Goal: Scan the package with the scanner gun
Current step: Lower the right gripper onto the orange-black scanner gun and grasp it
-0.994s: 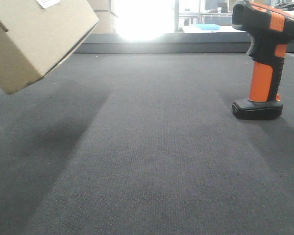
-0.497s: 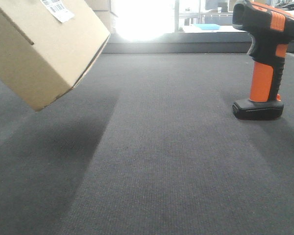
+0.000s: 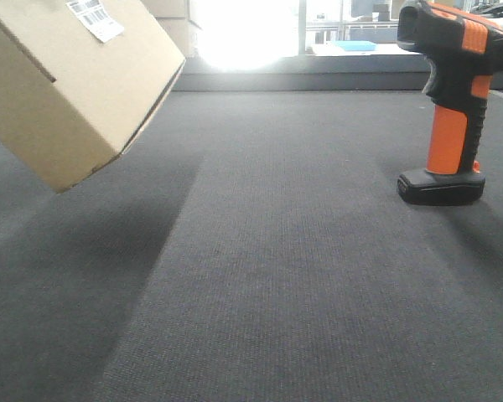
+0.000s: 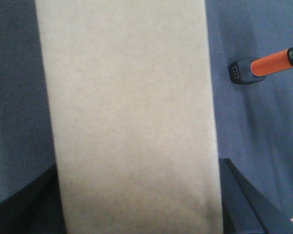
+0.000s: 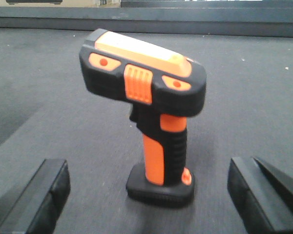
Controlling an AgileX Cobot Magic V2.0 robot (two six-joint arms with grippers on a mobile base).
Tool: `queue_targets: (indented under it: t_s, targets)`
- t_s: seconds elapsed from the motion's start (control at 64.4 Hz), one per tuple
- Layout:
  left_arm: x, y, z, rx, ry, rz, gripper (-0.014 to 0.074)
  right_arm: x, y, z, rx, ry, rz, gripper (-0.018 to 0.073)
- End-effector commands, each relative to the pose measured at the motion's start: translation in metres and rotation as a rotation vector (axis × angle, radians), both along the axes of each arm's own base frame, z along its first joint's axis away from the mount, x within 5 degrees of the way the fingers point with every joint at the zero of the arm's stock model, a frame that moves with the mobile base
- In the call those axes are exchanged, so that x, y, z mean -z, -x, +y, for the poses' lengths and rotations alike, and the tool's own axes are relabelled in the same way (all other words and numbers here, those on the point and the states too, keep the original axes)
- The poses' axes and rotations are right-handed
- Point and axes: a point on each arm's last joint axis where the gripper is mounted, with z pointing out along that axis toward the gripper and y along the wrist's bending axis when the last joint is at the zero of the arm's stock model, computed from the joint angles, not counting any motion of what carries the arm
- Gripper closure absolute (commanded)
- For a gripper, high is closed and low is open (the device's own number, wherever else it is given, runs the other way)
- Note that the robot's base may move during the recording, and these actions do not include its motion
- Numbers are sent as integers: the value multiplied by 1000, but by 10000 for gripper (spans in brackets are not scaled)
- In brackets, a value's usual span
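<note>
The package (image 3: 75,84), a tan cardboard box with a white barcode label (image 3: 95,18) on its upper face, hangs tilted above the grey surface at the upper left. In the left wrist view it (image 4: 129,112) fills the space between the dark fingers (image 4: 241,195), and my left gripper (image 4: 136,204) is shut on it. The scanner gun (image 3: 451,100), black with an orange handle, stands upright on its flat base at the right. It also shows in the right wrist view (image 5: 156,122). My right gripper (image 5: 149,204) is open, a finger on each side just short of the scanner's base, not touching it.
The surface is dark grey carpet-like fabric (image 3: 302,268). A low raised ledge (image 3: 318,81) runs along the back under a bright window. Other cardboard boxes (image 3: 172,25) stand at the back left. The scanner's base also shows in the left wrist view (image 4: 239,72).
The package has swung right and lower into view and turned, so the barcode label now shows more fully. The scanner has not moved.
</note>
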Motion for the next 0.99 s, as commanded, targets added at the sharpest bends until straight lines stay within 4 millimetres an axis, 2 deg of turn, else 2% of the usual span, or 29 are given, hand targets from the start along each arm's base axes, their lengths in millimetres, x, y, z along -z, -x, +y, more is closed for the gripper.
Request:
queue_targets:
  t_s: [0.0,0.171,0.373,0.699,0.979]
  targets:
    - [-6,2,0,0,9,-28,707,-4,-14,1,9,4,-47,-2]
    - [-5,2,-1,1,9,-27,707,4,-32,3,13,11,-11,-2]
    - [-5,2,-1,1,9,-27,707,12,-44,0,86,-43,-39,-2]
    - [-5,2,-1,1,9,-27,707,25,-56,9,72,-37,-74,-2]
    - [-5,2,-1,1,9,-27,707,37,-65,5,151,-63,-95,-2]
